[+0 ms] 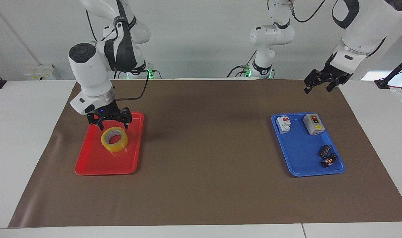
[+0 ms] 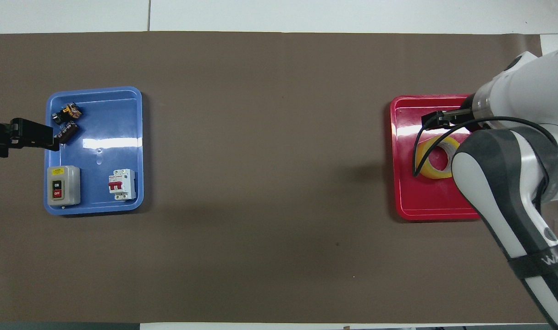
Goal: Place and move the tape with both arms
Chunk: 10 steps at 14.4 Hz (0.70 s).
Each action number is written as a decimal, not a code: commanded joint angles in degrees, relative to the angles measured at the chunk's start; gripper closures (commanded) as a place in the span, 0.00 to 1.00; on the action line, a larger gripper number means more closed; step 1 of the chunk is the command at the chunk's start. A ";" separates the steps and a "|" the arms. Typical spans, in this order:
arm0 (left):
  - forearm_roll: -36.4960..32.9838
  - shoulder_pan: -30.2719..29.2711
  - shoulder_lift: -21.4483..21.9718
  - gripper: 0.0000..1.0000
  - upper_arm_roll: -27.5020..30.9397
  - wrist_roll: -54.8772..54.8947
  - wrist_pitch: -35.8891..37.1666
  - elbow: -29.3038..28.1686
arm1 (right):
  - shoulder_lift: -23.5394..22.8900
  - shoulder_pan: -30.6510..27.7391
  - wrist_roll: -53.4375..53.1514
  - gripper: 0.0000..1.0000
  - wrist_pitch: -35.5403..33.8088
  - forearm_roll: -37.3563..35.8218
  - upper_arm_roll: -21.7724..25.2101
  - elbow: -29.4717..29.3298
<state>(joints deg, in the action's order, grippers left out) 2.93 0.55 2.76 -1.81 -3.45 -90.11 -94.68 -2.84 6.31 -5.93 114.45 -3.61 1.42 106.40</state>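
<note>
The yellow tape [image 1: 114,139] lies flat in the red tray [image 1: 98,165] at the right arm's end of the table. My right gripper [image 1: 113,123] is open and empty, raised high over the tape's edge, clear of it. In the overhead view the right arm covers part of the tape [image 2: 423,165], and the right gripper [image 2: 437,120] shows over the red tray [image 2: 425,206]. My left gripper [image 1: 318,88] is open and empty, up in the air over the mat at the blue tray's edge; it also shows in the overhead view [image 2: 35,136].
A blue tray [image 1: 303,162] at the left arm's end holds a grey on/off switch box [image 1: 313,124], a white breaker [image 1: 283,124] and small dark parts [image 1: 328,157]. A brown mat [image 1: 204,148] covers the table between the trays.
</note>
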 commanded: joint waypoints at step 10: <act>-1.00 1.30 -0.65 0.00 0.76 2.39 3.54 3.35 | 5.83 -4.81 -2.86 0.00 -29.29 3.70 0.43 -16.14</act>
<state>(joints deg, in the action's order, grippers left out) 2.92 0.83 2.76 -1.77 -2.10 -88.68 -93.81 4.06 1.92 -8.07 86.48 -0.15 2.40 90.90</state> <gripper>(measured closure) 0.000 0.000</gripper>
